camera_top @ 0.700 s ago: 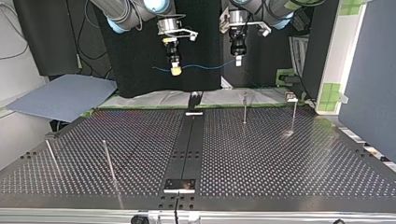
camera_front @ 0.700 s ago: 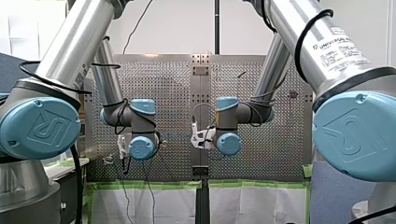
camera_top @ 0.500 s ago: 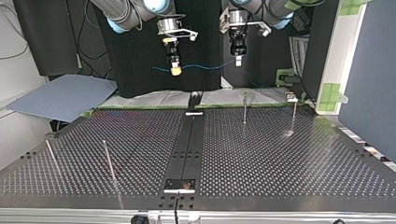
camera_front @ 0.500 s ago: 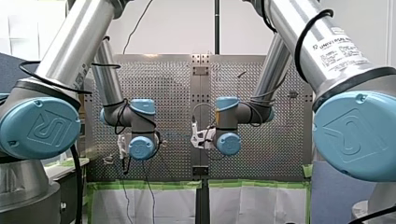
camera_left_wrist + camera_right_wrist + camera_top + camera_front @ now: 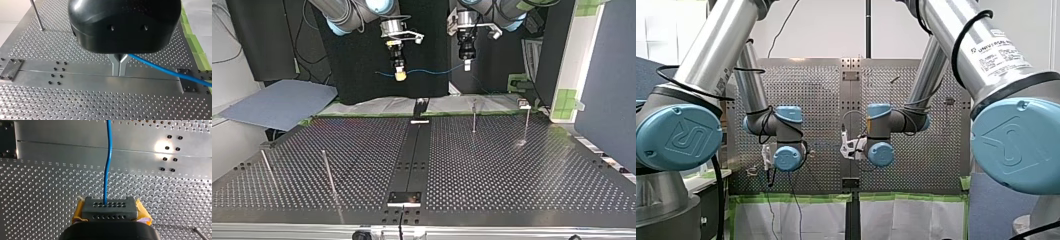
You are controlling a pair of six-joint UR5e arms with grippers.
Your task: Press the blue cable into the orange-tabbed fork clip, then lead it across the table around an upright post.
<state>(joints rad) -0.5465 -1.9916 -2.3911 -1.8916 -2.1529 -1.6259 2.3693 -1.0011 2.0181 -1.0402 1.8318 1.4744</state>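
Observation:
The blue cable (image 5: pixel 432 71) hangs a little slack in the air between my two grippers, above the table's far edge in the top view. My right gripper (image 5: pixel 400 75), with yellow pads, is shut on it at that view's left, and a short cable end sticks out past it. My left gripper (image 5: pixel 467 64) is shut on it further right. In the left wrist view the metal fingers (image 5: pixel 119 67) are pressed together, and the cable (image 5: pixel 172 73) leaves them sideways. In the right wrist view the cable (image 5: pixel 108 157) runs straight ahead from my right gripper (image 5: pixel 109 206). I cannot make out an orange-tabbed clip.
Both grippers are high above the perforated table (image 5: pixel 492 165). Two thin upright posts (image 5: pixel 473 116) (image 5: pixel 526 122) stand at the top view's far right, and two more (image 5: pixel 328 172) (image 5: pixel 267 167) lean at its near left. A dark centre strip (image 5: pixel 412 160) crosses the table.

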